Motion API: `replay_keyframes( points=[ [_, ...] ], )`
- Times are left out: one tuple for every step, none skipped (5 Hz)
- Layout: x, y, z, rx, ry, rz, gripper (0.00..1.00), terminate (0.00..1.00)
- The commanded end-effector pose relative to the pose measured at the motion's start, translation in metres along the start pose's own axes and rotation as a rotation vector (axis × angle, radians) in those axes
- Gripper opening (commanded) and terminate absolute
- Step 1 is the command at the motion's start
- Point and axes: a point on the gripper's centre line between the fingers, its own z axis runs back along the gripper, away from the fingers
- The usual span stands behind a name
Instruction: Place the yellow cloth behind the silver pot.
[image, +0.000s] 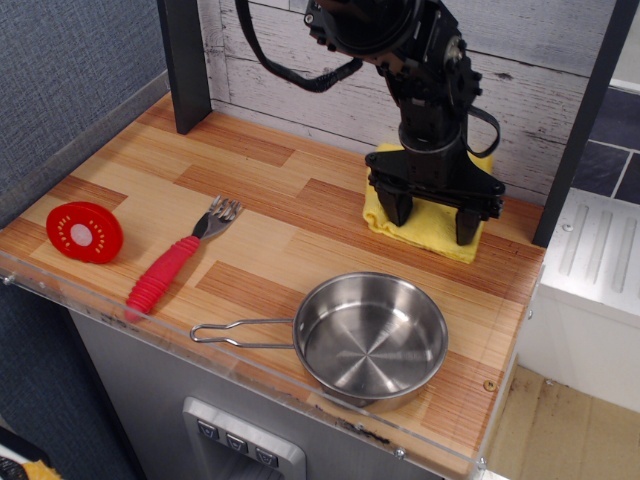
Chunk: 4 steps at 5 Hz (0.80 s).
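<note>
The yellow cloth (446, 243) lies bunched on the wooden counter at the back right, against the plank wall. It is behind the silver pot (372, 336), which stands at the front edge with its wire handle (240, 333) pointing left. My gripper (432, 230) is directly over the cloth. Its two black fingers (398, 205) are spread wide and reach down onto the cloth's left and right parts. The arm hides the cloth's middle and back. The fingertips press the cloth.
A fork with a red handle (162, 275) lies left of centre. A red disc (85, 232) sits at the left front. A black post (185, 65) stands at the back left and a dark post (585, 120) at the right edge. A clear lip runs along the front.
</note>
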Motion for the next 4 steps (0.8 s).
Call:
replay_keyframes(
  points=[
    [-0.047, -0.013, 0.005, -0.016, 0.082, 0.155, 1.00, 0.00],
    [-0.049, -0.017, 0.013, -0.012, 0.075, 0.166, 1.00, 0.00],
    [-0.044, -0.012, 0.017, -0.031, 0.049, 0.175, 1.00, 0.00],
    [-0.044, -0.005, 0.038, -0.064, -0.049, 0.193, 1.00, 0.00]
  ],
)
